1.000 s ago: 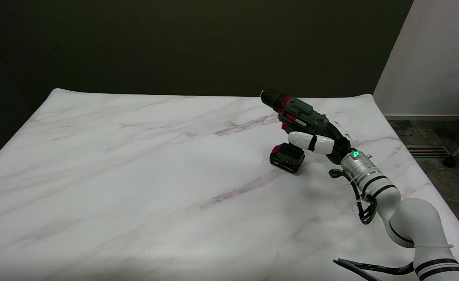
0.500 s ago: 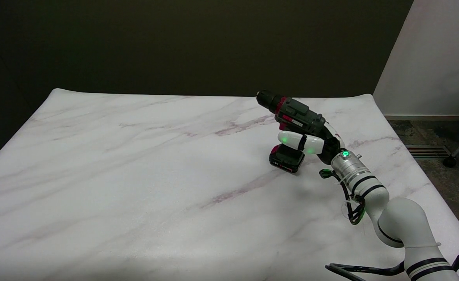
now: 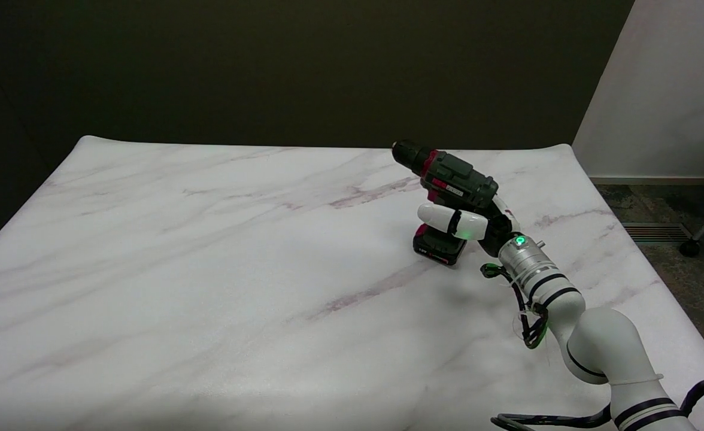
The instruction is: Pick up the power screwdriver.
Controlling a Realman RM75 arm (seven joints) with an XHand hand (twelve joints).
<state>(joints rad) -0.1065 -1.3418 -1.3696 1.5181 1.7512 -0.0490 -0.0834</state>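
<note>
The right hand point(image 3: 478, 221), black and white at the end of a white arm point(image 3: 591, 344) reaching in low from the right, is open around the handle of the dark green and black power screwdriver with red trim point(image 3: 451, 179). One white finger point(image 3: 448, 219) lies across the near side of the handle. The tool's body sits just above that finger with its black chuck pointing up and left; its battery base point(image 3: 440, 246) sits just below the finger, at the white marble-patterned table point(image 3: 208, 269), though contact is unclear.

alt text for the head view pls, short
The robot's right hand is open around the handle of a dark green power screwdriver standing on its battery base on a white marble-patterned table, chuck pointing up and to the picture's left.
</note>
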